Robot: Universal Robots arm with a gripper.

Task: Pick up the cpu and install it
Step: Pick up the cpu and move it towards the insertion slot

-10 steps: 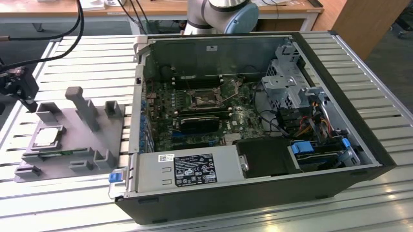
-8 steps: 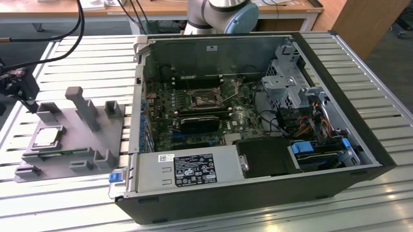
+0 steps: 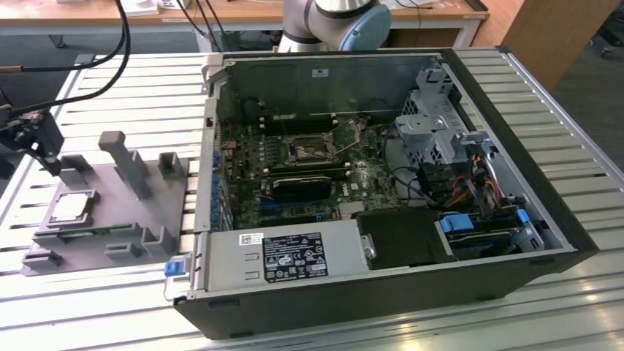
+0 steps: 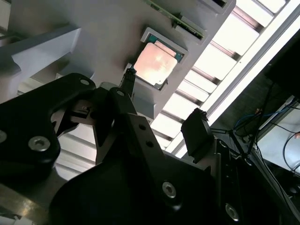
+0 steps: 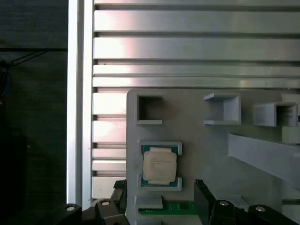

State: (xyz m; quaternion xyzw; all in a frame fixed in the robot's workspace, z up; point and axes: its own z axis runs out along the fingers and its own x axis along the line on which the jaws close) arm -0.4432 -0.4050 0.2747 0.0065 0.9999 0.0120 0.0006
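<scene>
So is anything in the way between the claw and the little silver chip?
No, nothing visible. The cpu lies uncovered in its pocket on the grey fixture, and the open gripper hangs close by with only air between them. The fixture's tall posts stand off to one side.

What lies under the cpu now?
The cpu rests in a framed pocket of the grey fixture plate. The pocket floor beneath is hidden by the chip itself.

A big metal table (image 3: 587, 146) with long shiny strips sits in the middle. Light gleams on it. Behind it stands a wooden desk (image 3: 98, 16). The floor (image 3: 603, 99) looks dark grey.
</scene>
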